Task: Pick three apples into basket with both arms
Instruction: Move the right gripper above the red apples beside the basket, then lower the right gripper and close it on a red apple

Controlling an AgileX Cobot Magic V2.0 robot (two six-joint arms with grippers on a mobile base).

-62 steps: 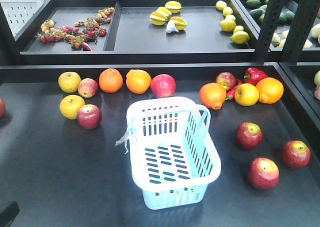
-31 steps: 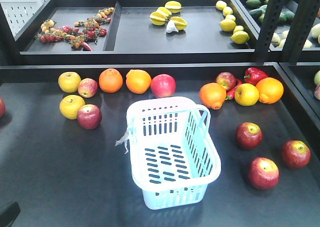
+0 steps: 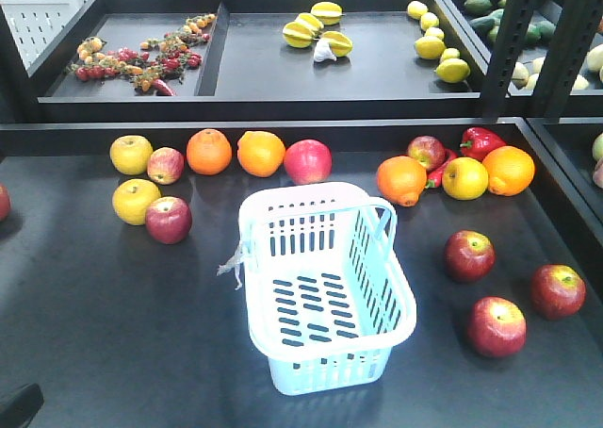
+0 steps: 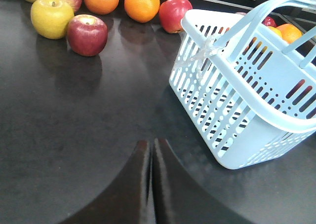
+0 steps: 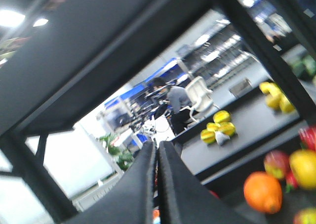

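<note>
Left gripper (image 4: 151, 145): the black wedge-shaped fingers are pressed together tip to tip and hold nothing. It sits low over the dark grey table top (image 4: 74, 135), apart from every object.

Right gripper (image 5: 157, 146): its black fingers are drawn together with only a hairline gap and carry nothing. It is raised and tilted upward. The right wrist view is blurred and takes in the black shelf frame (image 5: 98, 41) and the fruit beyond it.

The pale blue-white slotted plastic basket (image 4: 237, 120) stands upright on the table, just ahead and to the right of the left gripper. Its flat handle (image 4: 276, 7) is raised. A frayed white tag (image 4: 197, 56) hangs on the basket's left side. In the front view the basket (image 3: 325, 371) is at the middle of the table.

The three dark red apples with yellowish patches are all on the table top to the right of the basket, outside it and well apart from both grippers. One is nearest the basket (image 3: 469, 255), one is further right (image 3: 557, 290), and one is at the front (image 3: 497, 326). None touches another.

On the left a single dark red apple (image 3: 169, 220) rests against a plain yellow apple (image 3: 136, 201). Along the back of the table lie:
- two round oranges (image 3: 208, 151)
- a pink-red apple (image 3: 307, 161)
- a cluster further right that includes a red pepper (image 3: 480, 142)

The upper shelf holds yellow star fruit (image 3: 316, 27) and lemons (image 3: 433, 41).
</note>
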